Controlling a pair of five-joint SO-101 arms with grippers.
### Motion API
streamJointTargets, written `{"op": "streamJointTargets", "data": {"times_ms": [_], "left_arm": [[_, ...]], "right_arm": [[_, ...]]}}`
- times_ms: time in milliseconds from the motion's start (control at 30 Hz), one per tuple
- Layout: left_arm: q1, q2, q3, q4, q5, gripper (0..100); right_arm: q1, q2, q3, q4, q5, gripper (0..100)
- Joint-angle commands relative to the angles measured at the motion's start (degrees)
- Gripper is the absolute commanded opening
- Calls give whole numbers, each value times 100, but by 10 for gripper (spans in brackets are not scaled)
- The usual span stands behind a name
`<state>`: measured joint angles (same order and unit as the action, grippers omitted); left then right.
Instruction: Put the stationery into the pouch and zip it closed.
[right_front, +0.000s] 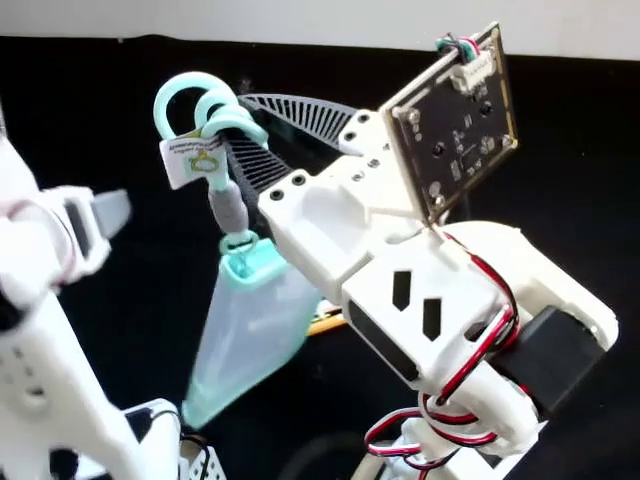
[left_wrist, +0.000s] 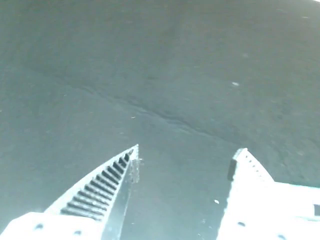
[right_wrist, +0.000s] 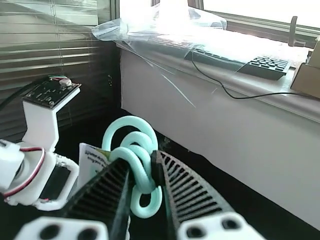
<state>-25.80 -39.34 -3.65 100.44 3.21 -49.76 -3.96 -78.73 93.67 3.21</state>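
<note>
A translucent mint pouch (right_front: 250, 330) hangs in the air by a grey strap from a coiled mint loop (right_front: 200, 105) that carries a white tag (right_front: 190, 160). My right gripper (right_front: 262, 135) is raised high and shut on that loop (right_wrist: 135, 165), which is squeezed between its black ribbed fingers (right_wrist: 107, 187). A thin orange-yellow item (right_front: 326, 321) shows just behind the pouch's edge. My left gripper (left_wrist: 189, 150) is open above the dark table (left_wrist: 160, 75), with nothing between its fingers.
The right arm's white body and camera board (right_front: 455, 120) take up the middle of the high view, and the left arm (right_front: 40, 300) stands at its left edge. In the right wrist view, the left arm (right_wrist: 47, 125) is nearby and a white wall (right_wrist: 225, 130) lies beyond.
</note>
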Motion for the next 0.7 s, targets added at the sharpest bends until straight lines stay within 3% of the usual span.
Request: {"op": "streamJointTargets", "data": {"times_ms": [0, 167, 433, 567, 667], "left_arm": [[233, -532, 444, 44, 53, 309], [224, -822, 848, 44, 53, 309], [259, -989, 1059, 44, 53, 309], [673, -989, 1807, 35, 18, 309], [980, -989, 2325, -431, 18, 309]], "right_arm": [[-40, -119, -154, -22, -70, 6], [505, -92, -101, -716, 211, 6], [514, 224, -101, -1095, 958, 6], [514, 505, -110, -1455, 949, 6], [505, 725, -110, -1771, 967, 6]]}}
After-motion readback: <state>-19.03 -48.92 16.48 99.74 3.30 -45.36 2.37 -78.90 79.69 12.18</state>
